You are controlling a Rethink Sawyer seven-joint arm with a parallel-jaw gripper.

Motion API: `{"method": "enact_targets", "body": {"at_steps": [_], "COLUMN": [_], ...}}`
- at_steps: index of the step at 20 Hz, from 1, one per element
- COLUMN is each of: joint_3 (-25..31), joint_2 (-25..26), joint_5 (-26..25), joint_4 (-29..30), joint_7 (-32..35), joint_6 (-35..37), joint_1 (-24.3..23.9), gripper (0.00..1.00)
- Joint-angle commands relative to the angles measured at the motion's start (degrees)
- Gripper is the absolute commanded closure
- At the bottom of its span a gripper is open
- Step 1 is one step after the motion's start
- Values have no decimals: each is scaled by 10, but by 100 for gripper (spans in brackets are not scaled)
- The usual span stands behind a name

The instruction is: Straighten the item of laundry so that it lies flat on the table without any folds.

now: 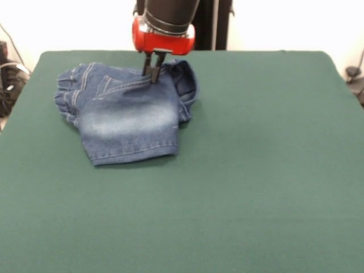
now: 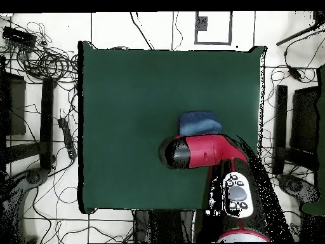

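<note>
The small blue denim jeans (image 1: 128, 114) lie folded over on the far left part of the green table (image 1: 261, 148). The gathered waistband is at the left and a leg hem faces the front. A fold bulges at the right side. My gripper (image 1: 152, 74) comes down at a slight tilt onto the far edge of the jeans, with its fingers close together, pinching the denim. In the overhead view only a blue strip of the jeans (image 2: 198, 122) shows beside the red arm (image 2: 203, 152), which hides the gripper. The table (image 2: 127, 95) also shows in that view.
Cables and stands (image 2: 44, 76) lie on the floor around the table. A cable bundle (image 1: 8, 79) sits past the table's left edge in the front view.
</note>
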Motion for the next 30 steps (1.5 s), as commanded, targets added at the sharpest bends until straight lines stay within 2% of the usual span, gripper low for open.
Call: {"method": "enact_targets", "body": {"at_steps": [1,20,30], "joint_3": [54,37,27], "joint_2": [9,26,28], "joint_5": [-33,-70,-96], "joint_4": [-21,-59,-58], "joint_7": [-36,-18,-17], "joint_6": [59,118,117], "joint_1": [51,120,140], "gripper": [100,100,100]}}
